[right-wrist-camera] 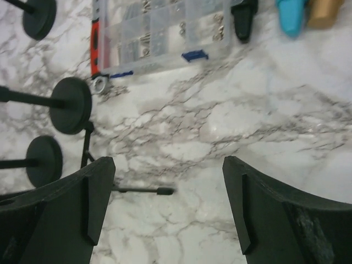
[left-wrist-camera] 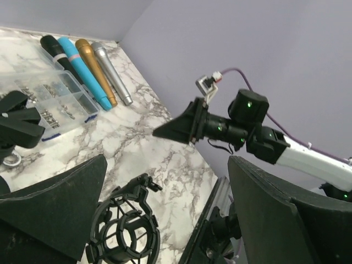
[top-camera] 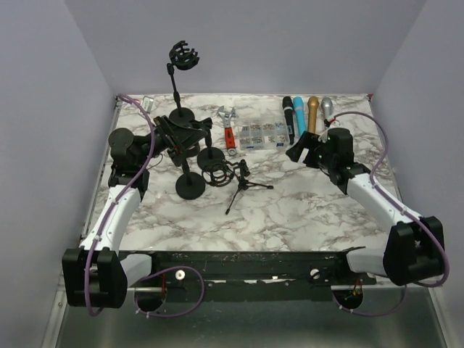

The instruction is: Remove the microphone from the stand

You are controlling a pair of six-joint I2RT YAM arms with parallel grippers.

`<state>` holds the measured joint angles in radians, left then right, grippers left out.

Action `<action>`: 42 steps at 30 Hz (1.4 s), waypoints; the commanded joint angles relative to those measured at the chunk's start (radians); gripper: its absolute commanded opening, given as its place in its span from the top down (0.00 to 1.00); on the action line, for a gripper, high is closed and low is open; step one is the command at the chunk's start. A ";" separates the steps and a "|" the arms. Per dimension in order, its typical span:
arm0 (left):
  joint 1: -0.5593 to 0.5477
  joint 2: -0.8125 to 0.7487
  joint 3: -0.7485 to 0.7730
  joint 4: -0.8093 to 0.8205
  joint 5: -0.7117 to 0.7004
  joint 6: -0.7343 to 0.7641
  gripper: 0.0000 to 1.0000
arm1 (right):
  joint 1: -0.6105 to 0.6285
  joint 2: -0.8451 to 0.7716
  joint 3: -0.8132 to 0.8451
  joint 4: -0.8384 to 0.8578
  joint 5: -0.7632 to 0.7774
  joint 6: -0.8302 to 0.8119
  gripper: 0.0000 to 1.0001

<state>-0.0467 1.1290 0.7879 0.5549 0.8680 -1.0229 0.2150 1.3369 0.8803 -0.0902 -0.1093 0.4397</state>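
Four microphones lie side by side on the table at the back right: black [top-camera: 288, 116], blue [top-camera: 299, 117], gold [top-camera: 312, 113] and silver [top-camera: 327, 109]. None sits in a stand that I can see. A tall stand carries an empty black shock mount [top-camera: 183, 56]. My left gripper [top-camera: 188, 138] is open among the shorter stands, with a second empty shock mount [left-wrist-camera: 124, 228] low between its fingers [left-wrist-camera: 60, 203]. My right gripper [top-camera: 297, 151] is open and empty over bare marble [right-wrist-camera: 169, 162], just in front of the microphones.
A clear parts box [top-camera: 262, 134] and a red-handled wrench [top-camera: 230, 132] lie at the back middle. Round stand bases [top-camera: 190, 188] [right-wrist-camera: 71, 104] and a small tripod [top-camera: 243, 183] stand left of centre. Grey walls close the table's sides and back.
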 commanded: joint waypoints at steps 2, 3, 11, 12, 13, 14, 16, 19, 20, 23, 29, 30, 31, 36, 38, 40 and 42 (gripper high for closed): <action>0.006 -0.017 0.090 -0.185 -0.064 0.234 0.07 | 0.018 -0.115 -0.186 0.181 -0.232 0.119 0.13; 0.008 -0.017 0.107 -0.225 -0.088 0.264 0.07 | 0.018 -0.135 -0.215 0.184 -0.242 0.120 0.13; 0.082 0.098 0.281 -0.296 -0.155 0.172 0.08 | 0.018 -0.270 -0.342 0.234 -0.237 0.073 0.10; 0.090 0.132 0.312 -0.284 -0.152 0.140 0.08 | 0.018 -0.279 -0.354 0.248 -0.234 0.065 0.09; 0.100 0.163 0.349 -0.269 -0.149 0.114 0.09 | 0.018 -0.286 -0.361 0.254 -0.231 0.058 0.09; 0.109 0.199 0.377 -0.249 -0.147 0.080 0.09 | 0.018 -0.288 -0.366 0.256 -0.227 0.053 0.09; 0.129 0.274 0.434 -0.181 -0.156 0.000 0.09 | 0.018 -0.296 -0.374 0.262 -0.234 0.057 0.09; 0.158 0.394 0.525 -0.073 -0.177 -0.101 0.11 | 0.018 -0.312 -0.400 0.294 -0.260 0.059 0.08; 0.165 0.444 0.569 -0.076 -0.180 -0.112 0.12 | 0.018 -0.316 -0.406 0.299 -0.263 0.058 0.08; 0.181 0.589 0.733 -0.101 -0.190 -0.119 0.14 | 0.018 -0.325 -0.432 0.327 -0.255 0.058 0.08; 0.203 0.787 0.974 -0.201 -0.248 -0.060 0.19 | 0.018 -0.304 -0.455 0.350 -0.235 0.049 0.07; 0.205 0.814 1.018 -0.222 -0.254 -0.054 0.22 | 0.018 -0.299 -0.456 0.349 -0.229 0.048 0.07; 0.206 0.850 1.049 -0.245 -0.256 -0.052 0.25 | 0.017 -0.292 -0.455 0.351 -0.228 0.047 0.07; 0.206 0.945 1.151 -0.275 -0.274 -0.037 0.26 | 0.018 -0.247 -0.455 0.385 -0.243 0.048 0.07; 0.207 0.962 1.158 -0.284 -0.284 -0.018 0.30 | 0.018 -0.232 -0.458 0.401 -0.259 0.052 0.08; 0.207 0.968 1.143 -0.282 -0.308 0.004 0.32 | 0.018 -0.226 -0.464 0.419 -0.273 0.055 0.08; 0.207 0.973 1.136 -0.292 -0.324 0.033 0.32 | 0.018 -0.220 -0.468 0.430 -0.280 0.056 0.08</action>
<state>0.1551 2.0857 1.9186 0.2928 0.6048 -1.0569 0.2295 1.1042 0.4316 0.2741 -0.3538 0.5011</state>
